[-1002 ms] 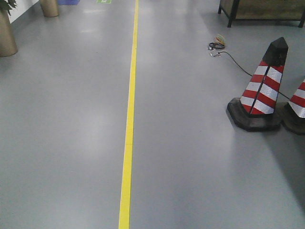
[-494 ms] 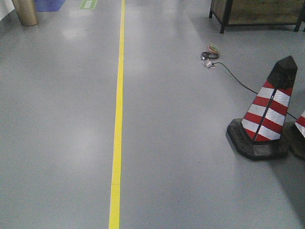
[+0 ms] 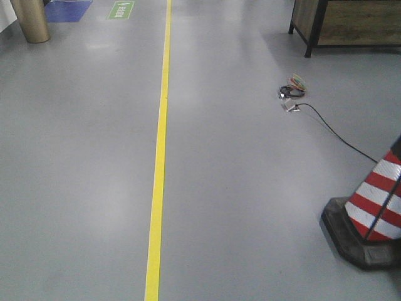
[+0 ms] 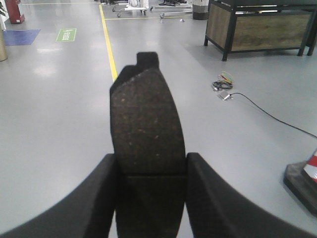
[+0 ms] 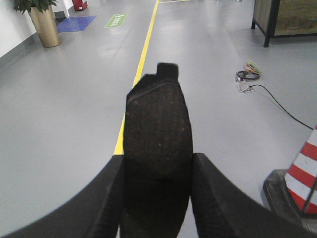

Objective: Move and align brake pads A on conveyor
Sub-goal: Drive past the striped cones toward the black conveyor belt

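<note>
Since half a second ago the front view has shifted: the striped traffic cone (image 3: 374,210) now sits lower and farther right, cut off by the frame's edge. The coiled cable (image 3: 292,89) and the small floor box (image 3: 290,106) beside it have slid down and right. The yellow floor line (image 3: 160,157) runs a little right of where it was, and a green floor sign (image 3: 120,9) has come fully into sight at the top. A gold planter (image 3: 30,20) stands at the upper left beside a blue mat (image 3: 66,9), and a wooden cabinet (image 3: 351,22) on a black frame stands at the upper right. A black lead trails from the floor box toward the cone.

On the left wrist view, the left pincer (image 4: 151,166) is clamped on a brake pad (image 4: 146,119). Both black fingers (image 4: 94,198) press the pad's long edges, and the pad's dark speckled face points at the camera. Its upper half stands out beyond the fingertips, ending in a small square tab, with the grey floor behind it.

On the right wrist view, the right pincer (image 5: 157,166) is closed the same way on a second brake pad (image 5: 157,119). It is gripped by its sides with the tabbed end projecting past the fingers, above the yellow line.
</note>
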Robot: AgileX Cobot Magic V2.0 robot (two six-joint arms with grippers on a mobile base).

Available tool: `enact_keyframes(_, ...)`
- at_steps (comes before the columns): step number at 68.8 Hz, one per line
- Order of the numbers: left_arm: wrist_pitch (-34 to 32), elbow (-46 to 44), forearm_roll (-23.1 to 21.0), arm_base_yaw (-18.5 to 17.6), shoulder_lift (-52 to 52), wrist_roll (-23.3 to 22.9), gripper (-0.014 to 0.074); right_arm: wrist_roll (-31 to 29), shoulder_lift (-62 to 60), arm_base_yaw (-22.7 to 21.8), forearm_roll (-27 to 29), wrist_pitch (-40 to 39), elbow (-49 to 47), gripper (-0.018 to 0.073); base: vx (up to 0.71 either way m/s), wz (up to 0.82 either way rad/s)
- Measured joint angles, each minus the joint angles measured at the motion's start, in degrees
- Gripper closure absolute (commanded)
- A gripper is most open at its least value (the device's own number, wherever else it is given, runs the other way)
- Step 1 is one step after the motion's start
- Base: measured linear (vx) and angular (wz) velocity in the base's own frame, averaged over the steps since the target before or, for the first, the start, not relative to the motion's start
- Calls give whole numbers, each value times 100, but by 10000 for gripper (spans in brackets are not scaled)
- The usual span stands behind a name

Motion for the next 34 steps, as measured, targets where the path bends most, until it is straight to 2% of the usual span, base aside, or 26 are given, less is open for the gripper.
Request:
enact_keyframes(21,0,0,0,0,0,0,603,0,0,0,0,0,0,566,55,-8)
enact_keyframes(34,0,0,0,0,0,0,603,0,0,0,4,0,0,566,46,-41)
